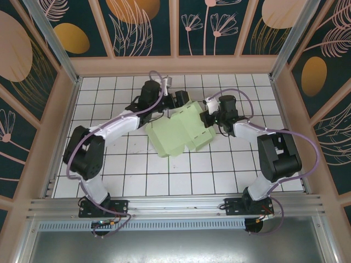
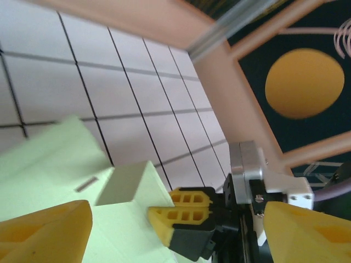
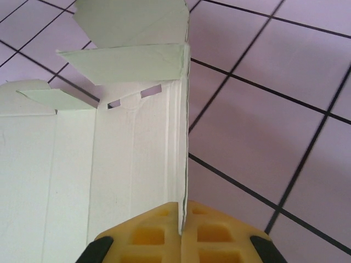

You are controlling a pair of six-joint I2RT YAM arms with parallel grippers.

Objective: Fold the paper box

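Paper box [image 1: 178, 134], part-formed, lying between the two grippers on the tiled table [image 1: 126, 170]. Several panels are creased and raised, so the card is not a flat sheet. The end flaps [image 3: 126, 63] stand free and the slots [image 3: 151, 90] beneath them are unfilled, so tucking and closing appear to be left to do; progress is judged roughly midway. Right gripper [image 3: 181, 213]: pads [image 3: 148, 235] pressed together on a thin upright wall edge of the box, which runs straight ahead of the fingertips. Left gripper [image 1: 181, 101]: fingers [image 2: 44, 233] spread wide, with a raised box corner in the gap ahead of them; contact with the card cannot be told. The overhead view gives the whole outline and both arms meeting at the far side of the box, which the wrist views crop. The right wrist view adds the pinch, creases and slots. The left wrist view adds the right gripper's pads from the opposite side, just beside a standing flap [image 2: 129, 183].
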